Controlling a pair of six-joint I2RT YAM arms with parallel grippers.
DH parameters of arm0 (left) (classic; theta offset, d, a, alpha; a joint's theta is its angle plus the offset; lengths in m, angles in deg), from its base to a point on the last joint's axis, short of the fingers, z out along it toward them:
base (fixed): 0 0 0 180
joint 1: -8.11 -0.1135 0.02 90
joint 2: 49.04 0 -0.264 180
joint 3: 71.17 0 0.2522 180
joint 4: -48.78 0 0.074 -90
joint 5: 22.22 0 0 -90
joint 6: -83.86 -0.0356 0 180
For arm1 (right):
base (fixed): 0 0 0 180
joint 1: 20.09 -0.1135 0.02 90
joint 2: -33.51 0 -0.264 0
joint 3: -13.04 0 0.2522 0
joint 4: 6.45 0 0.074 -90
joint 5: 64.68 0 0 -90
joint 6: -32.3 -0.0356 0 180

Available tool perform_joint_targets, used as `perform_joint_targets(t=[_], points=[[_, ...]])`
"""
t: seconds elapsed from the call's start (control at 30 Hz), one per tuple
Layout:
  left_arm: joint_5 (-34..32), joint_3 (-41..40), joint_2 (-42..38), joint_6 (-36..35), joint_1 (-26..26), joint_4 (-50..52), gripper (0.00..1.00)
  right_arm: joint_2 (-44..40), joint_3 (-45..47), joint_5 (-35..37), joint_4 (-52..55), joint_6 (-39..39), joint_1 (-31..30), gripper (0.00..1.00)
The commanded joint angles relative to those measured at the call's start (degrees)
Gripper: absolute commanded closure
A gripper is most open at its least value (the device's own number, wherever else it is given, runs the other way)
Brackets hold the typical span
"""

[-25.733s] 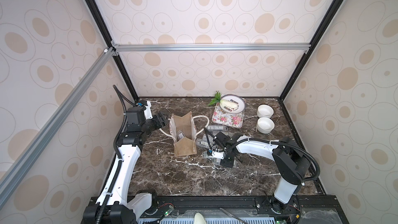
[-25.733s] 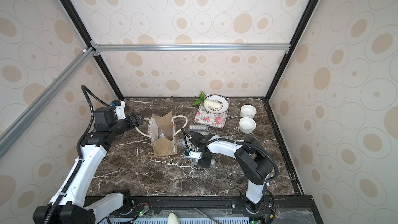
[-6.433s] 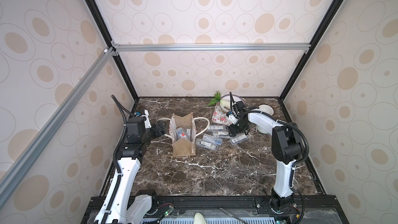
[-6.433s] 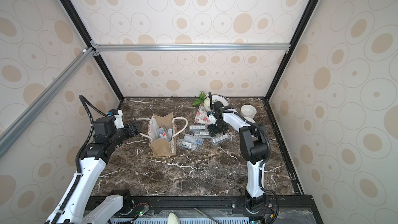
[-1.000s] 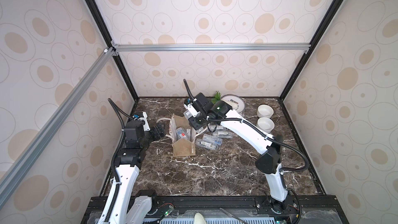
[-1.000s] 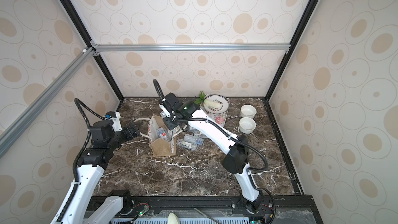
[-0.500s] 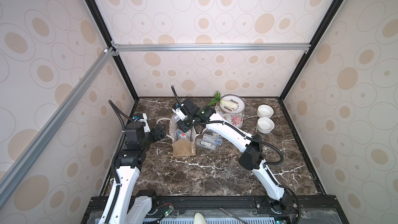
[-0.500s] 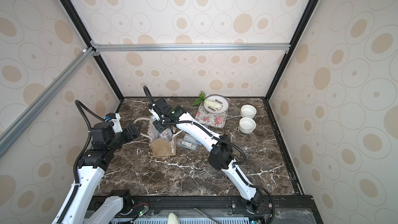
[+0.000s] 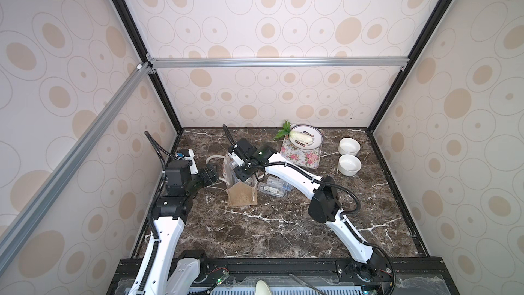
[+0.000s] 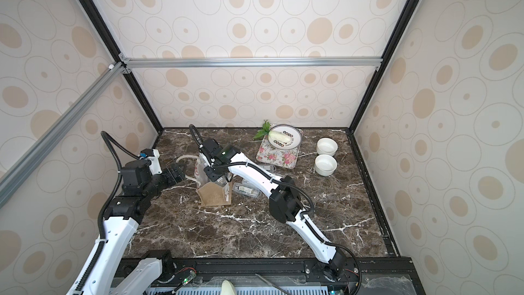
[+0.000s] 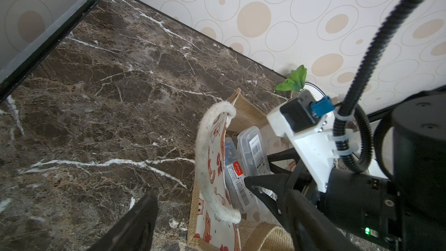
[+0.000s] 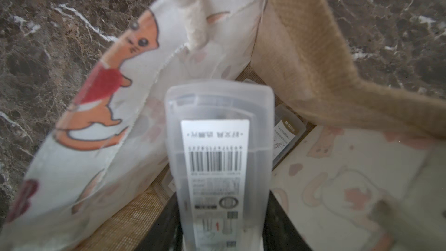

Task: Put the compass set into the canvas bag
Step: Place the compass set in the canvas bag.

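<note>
The canvas bag (image 9: 242,197) (image 10: 214,195) stands open left of centre, tan burlap with white printed sides (image 11: 212,172) (image 12: 301,51). My right gripper (image 9: 241,169) (image 10: 213,174) (image 12: 219,213) reaches down into its mouth, shut on a compass set (image 12: 219,146) (image 11: 253,150), a clear plastic case with a barcode label. Another case with a red label (image 11: 237,179) lies inside the bag. My left gripper (image 9: 211,174) (image 10: 177,175) (image 11: 217,213) stands open at the bag's left side by the white rope handle (image 11: 202,146), holding nothing.
More clear cases (image 9: 272,190) (image 10: 248,190) lie on the marble just right of the bag. At the back right are a floral mat (image 9: 302,157) with a plate (image 9: 314,140) on it, a green leaf (image 9: 283,133) and two white bowls (image 9: 349,146) (image 9: 349,164).
My right arm has swung left and lowered, carrying the case from beside the bag into its mouth. The left arm has shifted toward the front, still open.
</note>
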Motion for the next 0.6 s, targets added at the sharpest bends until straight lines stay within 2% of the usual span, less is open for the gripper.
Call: perform_joint_targets(t=[0.0, 0.3, 0.57], points=[[-0.5, 0.4, 0.0, -0.7, 0.2, 0.4, 0.16, 2.4, -0.2, -0.1, 1.7, -1.6, -0.4, 0.58], [-0.7, -0.3, -0.1, -0.7, 0.2, 0.4, 0.16, 5.3, -1.2, 2.1, 2.0, -2.9, -0.5, 0.54], [-0.7, -0.6, 0.0, -0.5, 0.2, 0.3, 0.16, 2.8, -1.0, 3.0, 1.3, -2.9, -0.5, 0.45]])
